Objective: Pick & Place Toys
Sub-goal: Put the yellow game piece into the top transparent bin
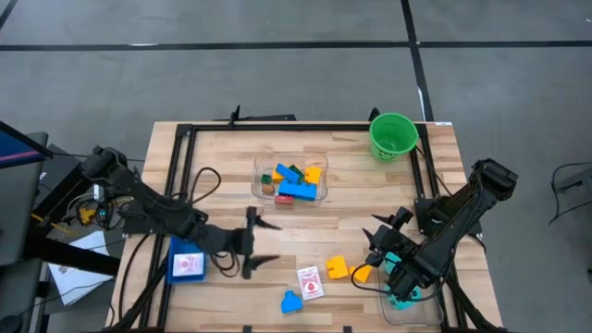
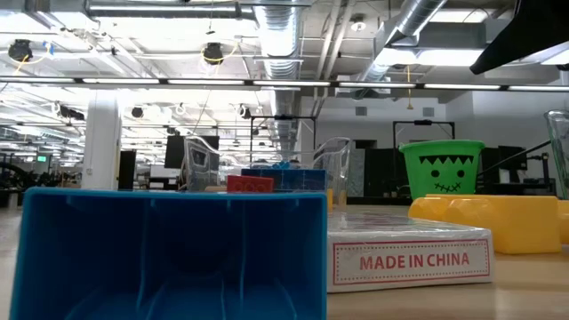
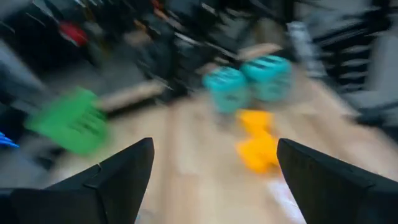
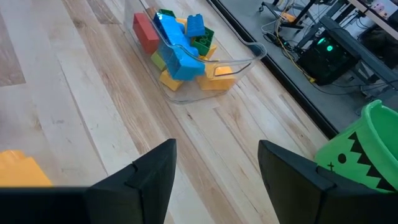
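My left gripper (image 1: 271, 243) hovers open over the table's near middle, level, pointing toward the right edge, with nothing between its fingers. Ahead of it lie a white-and-red card (image 1: 310, 282), a blue brick (image 1: 291, 302), a yellow brick (image 1: 338, 268) and an orange brick (image 1: 361, 273). Two teal dice (image 3: 249, 81) sit in a clear tub (image 1: 412, 301) at the near right. My right gripper (image 4: 216, 149) stands open above the yellow brick's far right side, holding nothing. Several bricks (image 1: 291, 180) fill a clear tub (image 4: 239, 68) at the table's centre.
A blue tray (image 1: 188, 265) with a card in it lies near my left arm. A green bucket (image 1: 393, 136) stands at the far right corner. A black frame (image 1: 180, 176) runs round the table. Bare wood lies between the centre tub and the near toys.
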You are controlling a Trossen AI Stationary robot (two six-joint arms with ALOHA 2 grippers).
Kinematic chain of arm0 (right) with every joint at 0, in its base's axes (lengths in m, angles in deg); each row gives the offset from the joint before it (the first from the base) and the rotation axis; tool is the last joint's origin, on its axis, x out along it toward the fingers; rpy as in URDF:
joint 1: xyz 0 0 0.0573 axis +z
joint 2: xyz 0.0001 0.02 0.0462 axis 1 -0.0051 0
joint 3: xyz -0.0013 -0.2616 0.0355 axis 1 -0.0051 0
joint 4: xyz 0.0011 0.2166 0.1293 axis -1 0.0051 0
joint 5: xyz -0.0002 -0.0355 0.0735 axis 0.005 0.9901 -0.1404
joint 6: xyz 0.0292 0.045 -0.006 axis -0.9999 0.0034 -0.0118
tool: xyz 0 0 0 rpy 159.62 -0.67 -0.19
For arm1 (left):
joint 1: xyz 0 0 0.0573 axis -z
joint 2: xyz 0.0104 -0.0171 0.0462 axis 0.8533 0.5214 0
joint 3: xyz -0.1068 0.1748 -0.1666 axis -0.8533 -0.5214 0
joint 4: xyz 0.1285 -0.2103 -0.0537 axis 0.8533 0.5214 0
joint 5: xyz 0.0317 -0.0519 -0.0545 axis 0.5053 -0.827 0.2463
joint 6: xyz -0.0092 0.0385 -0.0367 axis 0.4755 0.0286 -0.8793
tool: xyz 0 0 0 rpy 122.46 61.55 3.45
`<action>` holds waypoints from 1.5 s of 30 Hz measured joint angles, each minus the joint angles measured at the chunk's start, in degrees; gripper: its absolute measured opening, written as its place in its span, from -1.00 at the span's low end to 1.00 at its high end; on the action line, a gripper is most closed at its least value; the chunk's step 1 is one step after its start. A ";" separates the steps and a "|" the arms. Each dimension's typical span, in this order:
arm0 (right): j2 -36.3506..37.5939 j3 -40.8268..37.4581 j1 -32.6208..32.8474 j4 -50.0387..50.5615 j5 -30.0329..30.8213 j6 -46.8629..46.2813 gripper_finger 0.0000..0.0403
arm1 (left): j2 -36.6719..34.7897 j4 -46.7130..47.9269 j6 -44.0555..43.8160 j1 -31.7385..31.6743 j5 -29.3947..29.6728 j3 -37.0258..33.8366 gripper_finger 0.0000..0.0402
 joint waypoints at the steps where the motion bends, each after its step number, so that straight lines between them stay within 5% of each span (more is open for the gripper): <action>1: 0.00 0.02 -0.01 0.00 -0.03 0.00 0.08 | 0.71 -2.70 3.94 -0.65 1.41 0.00 0.66; 6: 0.02 1.95 -1.67 -0.06 -0.12 0.04 0.08 | -0.08 -6.38 9.38 -3.87 5.78 0.00 0.67; 13: 0.02 4.79 -8.36 -5.06 1.61 5.34 0.08 | -5.86 -1.00 5.41 -5.79 28.13 0.00 0.72; 18: 0.02 9.95 -16.78 -5.80 -0.67 11.85 0.09 | -10.44 7.40 2.19 -5.54 33.59 0.00 0.77; 22: 0.04 15.29 -23.81 -12.03 -8.03 23.28 0.17 | -14.29 12.12 -2.56 -5.63 37.04 -2.21 0.84; 28: -0.59 16.13 -31.85 -27.93 -24.64 34.11 0.28 | -21.44 10.35 -6.63 -5.92 33.89 -9.65 0.95; 39: -8.71 20.19 -37.02 -24.15 -40.38 23.51 0.29 | -23.90 -13.20 -10.21 -11.31 8.24 -18.30 0.97; 45: -18.80 32.50 -35.76 -12.15 -44.96 22.04 0.29 | -19.63 -13.63 -16.31 -13.26 3.07 -20.25 0.97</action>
